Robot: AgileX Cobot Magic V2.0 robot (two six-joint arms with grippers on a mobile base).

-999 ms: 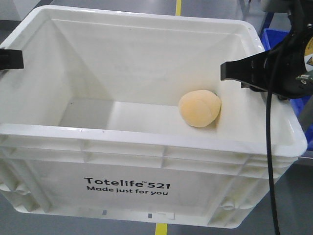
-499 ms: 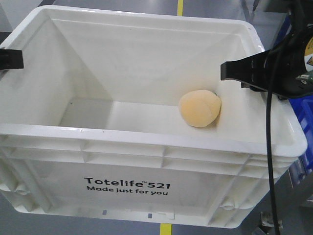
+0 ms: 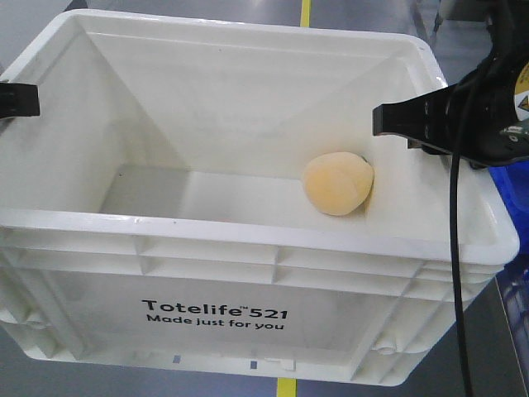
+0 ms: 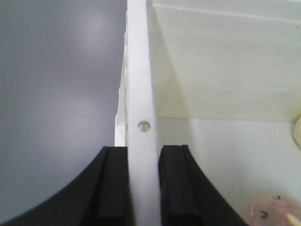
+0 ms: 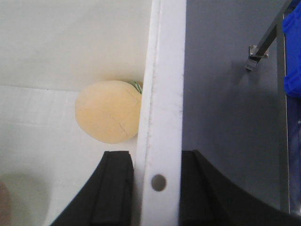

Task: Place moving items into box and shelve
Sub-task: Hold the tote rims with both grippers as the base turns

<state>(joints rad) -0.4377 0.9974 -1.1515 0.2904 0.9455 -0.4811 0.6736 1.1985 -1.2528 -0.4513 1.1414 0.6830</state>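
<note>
The white box (image 3: 248, 231) printed "Totelife 521" hangs off the floor between my two grippers. My left gripper (image 4: 142, 155) is shut on the box's left rim (image 4: 139, 70), one finger on each side of it. The right rim (image 5: 164, 70) is clamped the same way by my right gripper (image 5: 156, 160). One moving item, a pale yellow-orange peach-like lump (image 3: 336, 184), lies on the box floor against the right wall, also the peach lump (image 5: 108, 110). A second, brownish-pink lump (image 4: 270, 212) shows only partly at the edge of the left wrist view.
Blue bins (image 3: 512, 178) stand to the right, beside a metal shelf frame (image 5: 263, 42). A yellow line (image 3: 305, 12) runs along the grey floor behind and beneath the box. A black cable (image 3: 455, 248) hangs from my right arm across the box's right corner.
The box and both grippers keep their places in the view. The floor and the blue bins behind have slid rightward and down; the peach lump has not shifted.
</note>
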